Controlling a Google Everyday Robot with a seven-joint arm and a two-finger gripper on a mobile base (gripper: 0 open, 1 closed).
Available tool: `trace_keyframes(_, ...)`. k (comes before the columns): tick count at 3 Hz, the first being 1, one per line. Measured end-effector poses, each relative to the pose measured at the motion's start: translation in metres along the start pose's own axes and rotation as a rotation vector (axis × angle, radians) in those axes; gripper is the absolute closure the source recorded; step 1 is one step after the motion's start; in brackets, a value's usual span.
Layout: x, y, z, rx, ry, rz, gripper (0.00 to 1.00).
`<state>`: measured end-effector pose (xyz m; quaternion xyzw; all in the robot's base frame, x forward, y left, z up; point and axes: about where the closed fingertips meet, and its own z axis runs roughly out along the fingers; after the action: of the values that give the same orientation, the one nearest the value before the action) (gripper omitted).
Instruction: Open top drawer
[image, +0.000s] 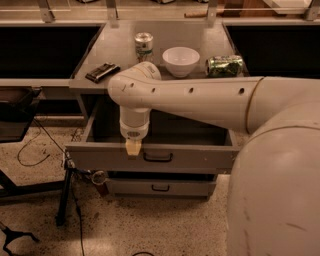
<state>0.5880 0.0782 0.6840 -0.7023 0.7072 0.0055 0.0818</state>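
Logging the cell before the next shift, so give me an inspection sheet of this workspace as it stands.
Surface: gray countertop, carrying four items.
Job's things: top drawer pulled out, interior showing; black handle free.
Clutter: upright can, white bowl, green can on its side, black flat device.
Claw: claw at the drawer front's top edge, left of the handle.
Cables: loose cable on the floor, left.
Surroundings: lower drawer shut; black stand; speckled floor.

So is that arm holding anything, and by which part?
Yes, the top drawer. The gripper sits at the upper front edge of the top drawer, left of its handle, not on it; it is shut on that edge.
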Motion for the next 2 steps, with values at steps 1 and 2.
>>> trace_keyframes(1,0.0098,0.0153,-0.0007,-0.023,0.012,-0.034,1.0)
trace_keyframes(2,0.0111,0.018,-0.0018,-0.027,0.014,-0.038,1.0)
